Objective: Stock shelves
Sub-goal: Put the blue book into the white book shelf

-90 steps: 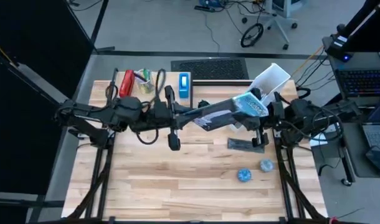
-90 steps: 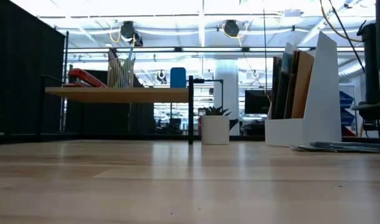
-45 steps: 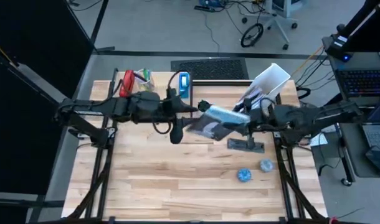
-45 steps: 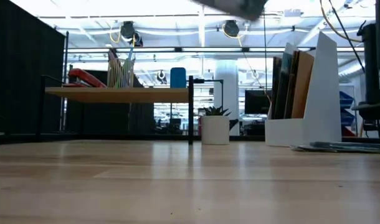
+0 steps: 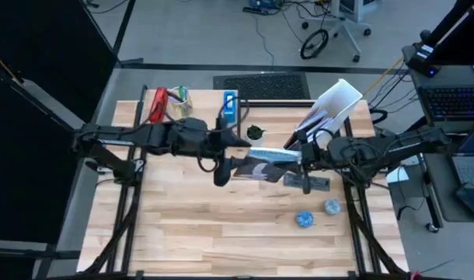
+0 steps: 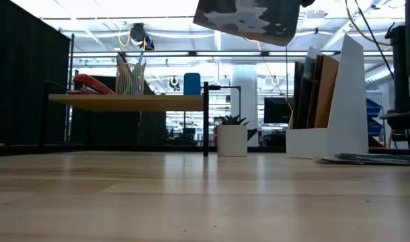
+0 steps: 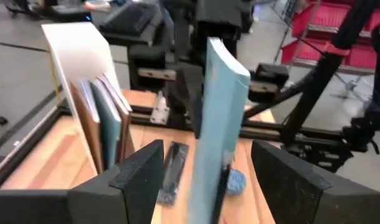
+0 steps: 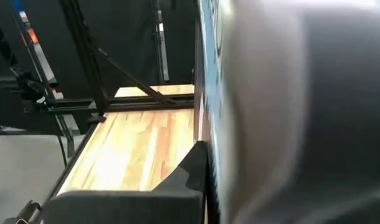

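Gripping a blue book [image 5: 266, 161] (mid-air, above the table [image 5: 221, 233]) — right tool [image 5: 299, 158]; left tool [image 5: 231, 159] spread wide at its other end.

A light-blue book [image 7: 220, 118] with a grey-and-white mottled cover is seen above the pale wood desk [image 5: 221, 225]; a red stapler [image 6: 92, 83] is shown on the light-wood shelf [image 6: 128, 101], beside a cup of pens.
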Controlling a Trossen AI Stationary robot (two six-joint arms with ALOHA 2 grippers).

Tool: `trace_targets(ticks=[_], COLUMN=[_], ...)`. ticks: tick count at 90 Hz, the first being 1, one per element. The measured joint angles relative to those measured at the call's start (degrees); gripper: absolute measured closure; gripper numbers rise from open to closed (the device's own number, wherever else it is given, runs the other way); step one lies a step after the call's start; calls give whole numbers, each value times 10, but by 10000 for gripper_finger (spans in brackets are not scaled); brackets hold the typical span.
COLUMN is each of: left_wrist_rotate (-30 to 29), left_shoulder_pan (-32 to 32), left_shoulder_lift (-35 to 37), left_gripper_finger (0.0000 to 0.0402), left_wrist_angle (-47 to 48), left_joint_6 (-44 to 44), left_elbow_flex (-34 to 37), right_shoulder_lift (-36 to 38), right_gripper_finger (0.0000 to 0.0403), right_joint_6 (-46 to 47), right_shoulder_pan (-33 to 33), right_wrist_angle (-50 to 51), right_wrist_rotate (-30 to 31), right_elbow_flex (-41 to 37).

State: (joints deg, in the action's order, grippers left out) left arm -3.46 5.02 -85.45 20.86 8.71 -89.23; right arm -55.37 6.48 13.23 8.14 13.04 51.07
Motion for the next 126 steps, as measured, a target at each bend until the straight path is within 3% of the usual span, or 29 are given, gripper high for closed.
trace_targets(ticks=[15,25,41,48,53,86,106,126], left_wrist_rotate=[0,0,-17,-19,-27,-145,-283,-293], left_shoulder_pan=[0,0,-5,-8,-9,-12,-15,-33], left_shoulder_lift=[-33,-54,-60,-61,-61,-48,-82,-137], left_gripper_finger=[177,205,310,369,388,396,396,397], left_wrist_angle=[-13,-38,-56,-54,-55,-117,-224,-357], left_joint_6=[0,0,-3,-15,-19,-67,-132,-148], left_elbow_flex=[0,1,0,0,0,0,1,1], right_shoulder_lift=[1,1,1,1,4,136,211,232], right_gripper_finger=[400,399,397,386,371,254,239,238], right_joint_6=[0,0,18,35,50,45,50,49], right_shoulder_pan=[0,0,0,0,-1,-1,0,0], right_wrist_angle=[-12,-15,-15,-11,-14,-16,-24,-32], right_wrist_rotate=[1,1,1,6,7,7,-1,0], right_elbow_flex=[0,0,0,0,0,0,1,1])
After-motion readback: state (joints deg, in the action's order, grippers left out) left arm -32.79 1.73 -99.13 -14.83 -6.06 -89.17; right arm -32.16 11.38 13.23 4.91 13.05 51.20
